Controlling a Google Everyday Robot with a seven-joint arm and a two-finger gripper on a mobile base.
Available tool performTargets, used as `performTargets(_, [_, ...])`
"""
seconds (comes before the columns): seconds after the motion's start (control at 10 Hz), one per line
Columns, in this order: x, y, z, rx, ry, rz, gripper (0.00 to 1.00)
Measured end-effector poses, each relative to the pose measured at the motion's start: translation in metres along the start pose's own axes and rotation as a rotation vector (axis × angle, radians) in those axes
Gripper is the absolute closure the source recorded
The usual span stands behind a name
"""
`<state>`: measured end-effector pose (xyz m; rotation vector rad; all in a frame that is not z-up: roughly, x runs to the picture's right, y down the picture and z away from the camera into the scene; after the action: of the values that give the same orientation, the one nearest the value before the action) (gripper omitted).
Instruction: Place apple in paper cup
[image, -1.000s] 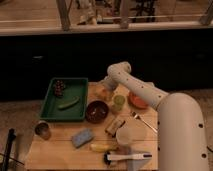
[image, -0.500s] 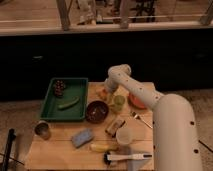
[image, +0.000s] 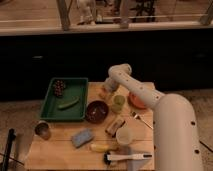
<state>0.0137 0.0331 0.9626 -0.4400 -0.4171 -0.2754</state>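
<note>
Hovering at the table's far edge, your gripper right at the apple, whether it grips you cannot tell, paper cup well apart, nearer the front.

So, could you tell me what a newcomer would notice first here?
The big white arm stretched across from the right, its hand near the table's far edge. Then the green tray on the left, holding grapes.
</note>
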Motion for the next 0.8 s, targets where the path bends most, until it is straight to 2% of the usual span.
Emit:
performTargets(0.2, [-0.005,-0.008,-0.024,0.009,0.012,-0.028,1.0])
performTargets(0.6, [-0.015,-0.016,-0.059,0.019,0.023,-0.106,1.0])
performTargets(0.8, [-0.02,-0.017,-0.075,0.008,0.025,-0.156,1.0])
